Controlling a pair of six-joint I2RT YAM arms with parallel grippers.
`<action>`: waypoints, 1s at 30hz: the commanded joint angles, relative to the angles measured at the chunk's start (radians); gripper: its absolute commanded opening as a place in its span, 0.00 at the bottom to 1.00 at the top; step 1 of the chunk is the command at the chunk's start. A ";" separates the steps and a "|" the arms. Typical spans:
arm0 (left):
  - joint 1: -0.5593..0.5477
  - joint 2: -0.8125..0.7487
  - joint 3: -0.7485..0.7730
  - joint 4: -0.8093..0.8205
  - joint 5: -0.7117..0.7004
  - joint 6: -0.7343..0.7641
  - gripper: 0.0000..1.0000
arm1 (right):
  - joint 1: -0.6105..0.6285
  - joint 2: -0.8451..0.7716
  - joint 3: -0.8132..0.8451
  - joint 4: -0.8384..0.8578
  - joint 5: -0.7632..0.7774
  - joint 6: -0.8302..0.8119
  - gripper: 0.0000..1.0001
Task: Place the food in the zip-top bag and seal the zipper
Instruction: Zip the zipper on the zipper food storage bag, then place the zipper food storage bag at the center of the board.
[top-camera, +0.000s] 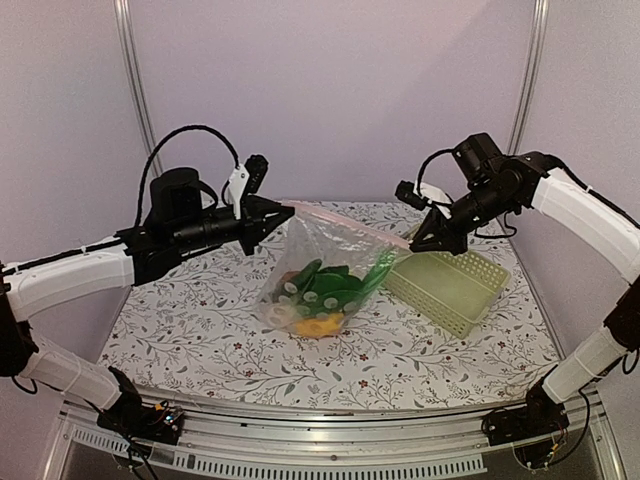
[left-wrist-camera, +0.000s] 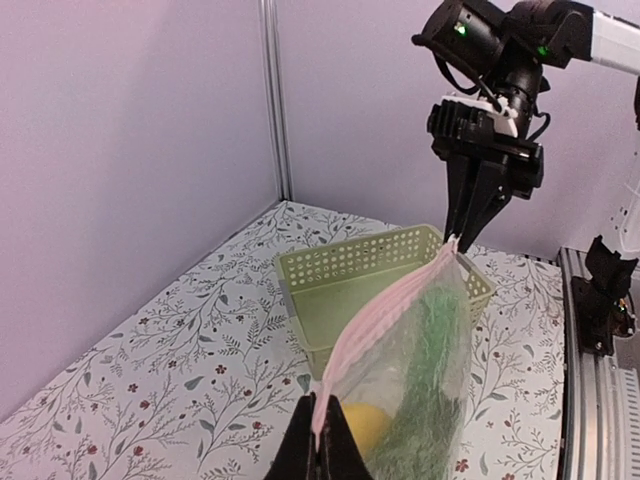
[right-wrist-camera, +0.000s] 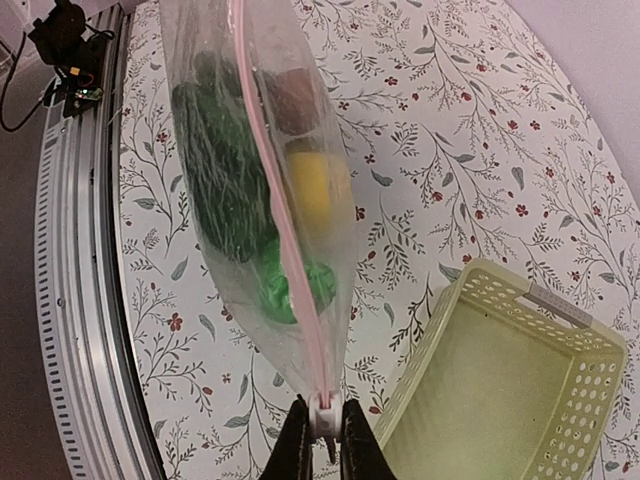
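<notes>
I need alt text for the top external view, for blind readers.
A clear zip-top bag of toy food is stretched between the left claw and right claw, shut on the ends of its pink zipper. A green basket sits beside it.

One zip-top bag (top-camera: 312, 240), one basket (top-camera: 452, 287), two arms (top-camera: 90, 270) (top-camera: 585, 205).

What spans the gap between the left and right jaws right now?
Only the pale pink zipper strip of the clear crinkly plastic bag, pinched at each end; the bag hangs below it holding toy food. The top view shows it.
</notes>
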 joint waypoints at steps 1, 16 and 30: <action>0.093 0.087 0.074 0.139 -0.036 -0.024 0.00 | -0.023 0.082 0.151 -0.009 0.039 -0.009 0.00; 0.278 0.296 0.201 0.117 0.203 -0.023 0.00 | -0.005 0.415 0.525 0.075 -0.063 -0.011 0.01; 0.166 0.007 0.103 -0.456 0.092 0.076 0.60 | 0.054 0.131 0.016 0.096 -0.148 -0.018 0.32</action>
